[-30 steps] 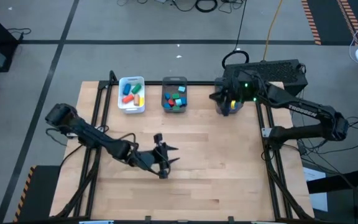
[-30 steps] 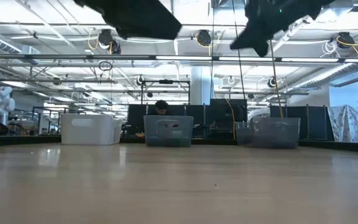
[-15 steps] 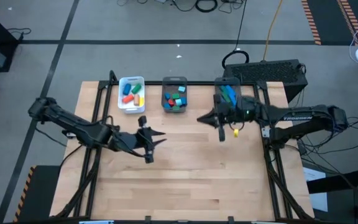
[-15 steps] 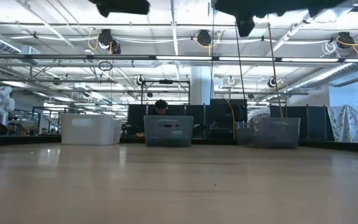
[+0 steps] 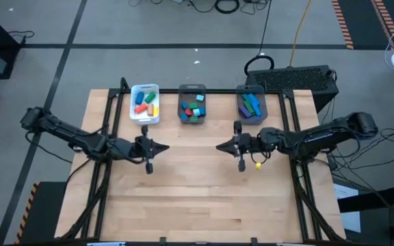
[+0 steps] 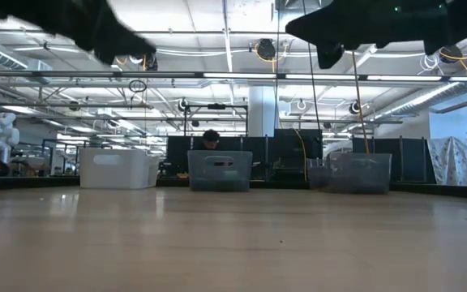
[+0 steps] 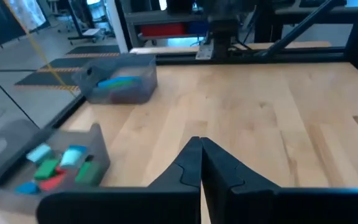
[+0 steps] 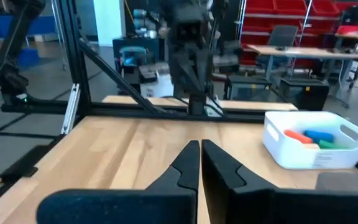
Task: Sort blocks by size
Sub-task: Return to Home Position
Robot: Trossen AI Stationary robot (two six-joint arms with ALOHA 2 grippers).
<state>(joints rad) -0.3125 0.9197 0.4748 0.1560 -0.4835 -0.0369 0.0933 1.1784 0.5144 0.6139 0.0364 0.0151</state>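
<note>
All the blocks [image 5: 142, 100] in view lay inside three containers lined along the 12 o'clock edge of the table [image 5: 204, 198]. Mid-length pieces were in the white tray [image 5: 146, 121] toward 11 o'clock, short cubes [image 5: 192, 108] in the middle grey bin [image 5: 192, 87] at 12, and long bars [image 5: 252, 102] in the right grey bin [image 5: 239, 96] toward 1. None showed on the bare wood. The long bars, blue, green and purple, lay side by side with their long axes running roughly 12 to 6, along the bin's length, perhaps leaning a little toward 11. The tray's pieces pointed various ways, and the cubes had no long axis to speak of.

Both arms hung above the middle of the table, facing each other and raised well clear of the wood. The left end effector [image 7: 201, 143] sat just at 6 o'clock of the white tray, its fingers pressed together on nothing. The right end effector [image 8: 200, 144] sat at 6 o'clock of the right grey bin, likewise closed and empty.

Sorting looked finished, so the main risk, as I judged it, lay in pulling the arms home. An arm dipping or swinging wide near the containers could clip a rim. The tray and bins looked light and unfixed, so a nudge might spill blocks or mix the sizes again.
</note>
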